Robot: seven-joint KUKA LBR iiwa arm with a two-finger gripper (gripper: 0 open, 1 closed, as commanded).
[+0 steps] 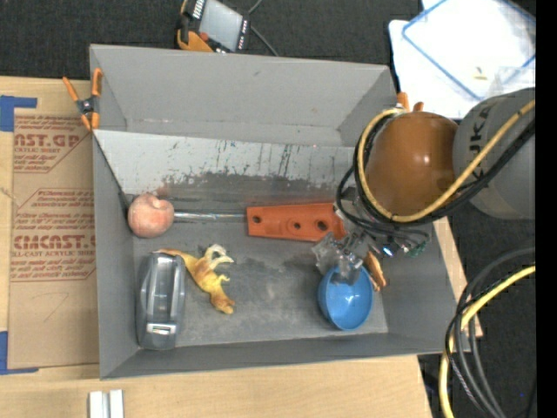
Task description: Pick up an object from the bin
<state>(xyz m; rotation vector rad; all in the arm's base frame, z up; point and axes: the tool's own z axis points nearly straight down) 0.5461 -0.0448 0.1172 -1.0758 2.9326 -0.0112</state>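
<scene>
Currently, five loose things are contained in the grey metal bin [235,94], all spread singly over its floor (none is stacked on another). Directions are given as on a clock face laid on the floor, with 12 o'clock at the far wall.

The gripper [348,264] is seen at about 4 o'clock, reached in from the right under the arm's brown domed cover [409,168]; it is placed directly over the upper edge of a blue rounded bowl-like thing [346,303], which lies near the 4 o'clock corner. Whether the gripper is apart, together or clamped on anything cannot be told, and whether it touches the blue thing cannot be told either.

A flat orange block [291,222] with three small holes is laid lengthwise at about 1 o'clock, its right end close to the gripper; a pinkish peach-like fruit [150,215] is found at 10 o'clock, against the left wall; a yellow banana peel [211,277] is spread just off centre toward 8 o'clock; a clear, grey-tinted oblong case [161,299] is set farther out at 8 o'clock, just beside the peel.
</scene>
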